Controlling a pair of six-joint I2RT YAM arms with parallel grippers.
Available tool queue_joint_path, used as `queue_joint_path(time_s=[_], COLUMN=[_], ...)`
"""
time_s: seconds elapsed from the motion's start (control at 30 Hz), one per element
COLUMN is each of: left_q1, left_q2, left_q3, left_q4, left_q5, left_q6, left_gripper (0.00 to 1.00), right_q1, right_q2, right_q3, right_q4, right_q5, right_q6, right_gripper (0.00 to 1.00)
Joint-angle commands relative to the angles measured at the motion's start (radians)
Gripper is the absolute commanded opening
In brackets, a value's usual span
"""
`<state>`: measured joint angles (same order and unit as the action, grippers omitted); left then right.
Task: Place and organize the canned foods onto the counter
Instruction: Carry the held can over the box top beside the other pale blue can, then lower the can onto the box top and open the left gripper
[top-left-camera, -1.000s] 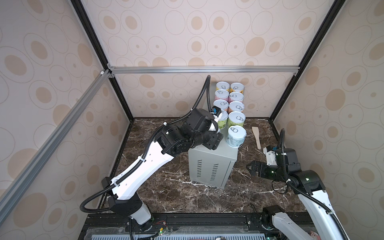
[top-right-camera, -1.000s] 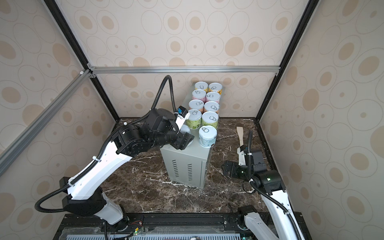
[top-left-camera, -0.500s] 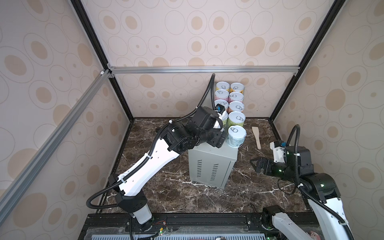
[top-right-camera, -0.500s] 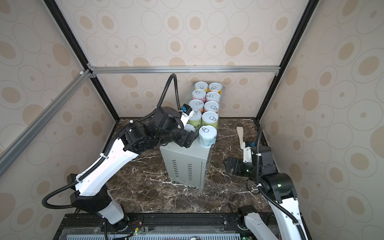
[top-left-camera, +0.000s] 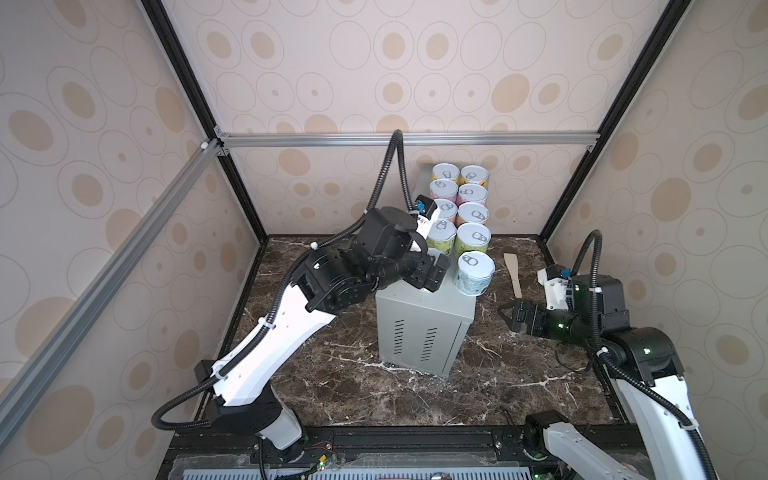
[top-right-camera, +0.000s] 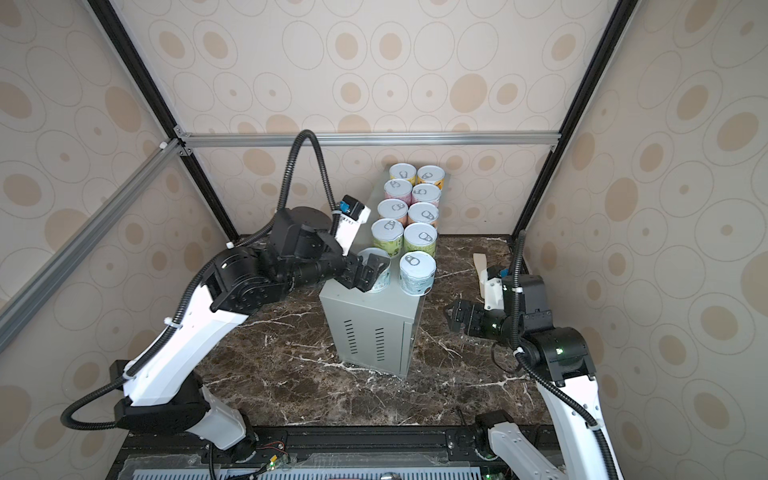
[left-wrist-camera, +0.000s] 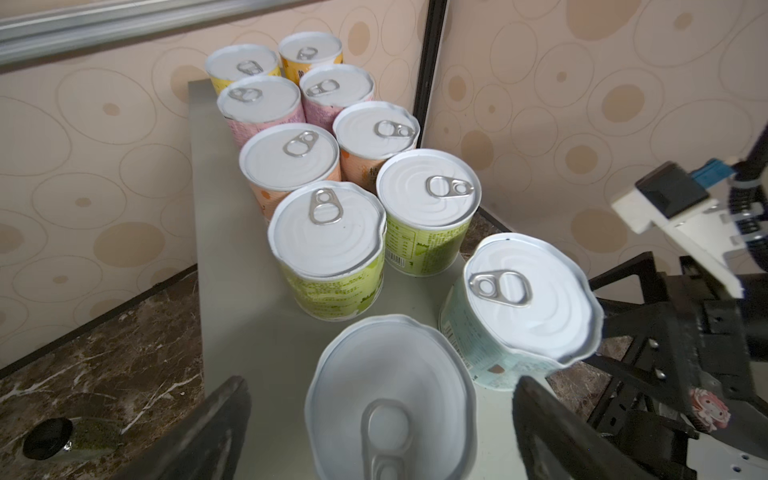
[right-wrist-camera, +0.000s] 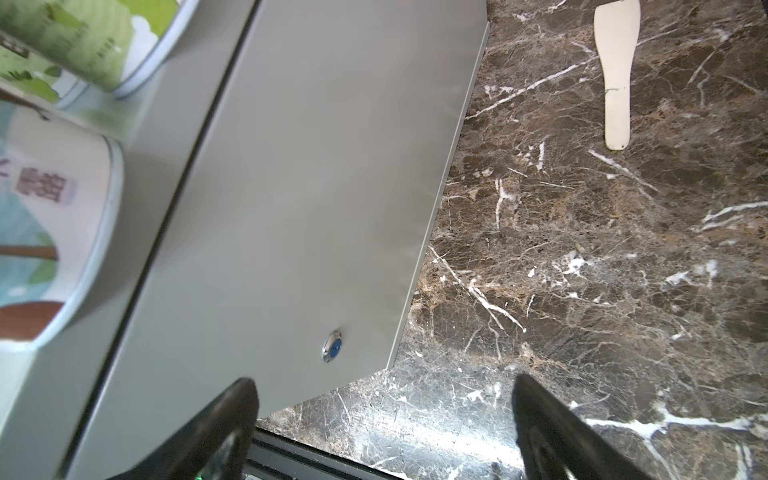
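Left wrist view is showing a black-lidded jar (left-wrist-camera: 54, 440) beside the counter (left-wrist-camera: 232, 249), masked by the left arm (top-left-camera: 282, 332) in both top views. Ten canned foods (left-wrist-camera: 328, 232) are standing atop the counter; the left gripper (left-wrist-camera: 380, 384) is straddling the nearest, fingers spread clear. Beside the counter the right gripper (right-wrist-camera: 382, 386) is gaping empty.

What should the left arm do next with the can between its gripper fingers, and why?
Probably close the left gripper on the nearest can: its fingers stand clear on both sides, and the can sits upright on the counter beside the white-blue can.
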<state>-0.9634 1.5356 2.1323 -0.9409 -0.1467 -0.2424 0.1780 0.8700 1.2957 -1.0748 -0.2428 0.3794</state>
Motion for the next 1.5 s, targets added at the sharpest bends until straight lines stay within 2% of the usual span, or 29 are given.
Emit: queue_joint_path(time_s=[0.0,0.17,0.27,0.4,0.57,1.2,1.47], left_q1=[-0.01,-0.01,-0.01,-0.008,-0.008,-0.006,-0.005], left_q2=[-0.088,-0.177,-0.224,-0.258,-0.251,-0.187,-0.219], left_q3=[-0.044,-0.193,-0.284,-0.403,-0.474,-0.506,-0.509], left_q4=[0.039,0.069,0.094,0.143,0.191,0.278,0.273], left_q5=[-0.026,-0.064,-0.081,-0.105,-0.099,-0.057,-0.08], left_q6=[-0.018,-0.025,-0.031,-0.035,-0.047,-0.058,-0.069], left_gripper=[0.91,0.68,0.61,0.6,0.58,0.57,0.57], right_q1=[-0.002,-0.002,0.003,0.012,0.036,0.083,0.083], right_q2=[0.023,0.07,0.095,0.119,0.146,0.234,0.216], right_q3=[0.046,0.099,0.121,0.142,0.158,0.207,0.234], right_q4=[0.012,0.013,0.015,0.022,0.037,0.077,0.022], right_q5=[-0.034,-0.048,-0.053,-0.05,-0.048,-0.023,0.071], right_q6=[0.013,0.013,0.016,0.021,0.032,0.04,0.004], right_gripper=[0.95,0.94,0.93,0.93,0.92,0.92,0.95])
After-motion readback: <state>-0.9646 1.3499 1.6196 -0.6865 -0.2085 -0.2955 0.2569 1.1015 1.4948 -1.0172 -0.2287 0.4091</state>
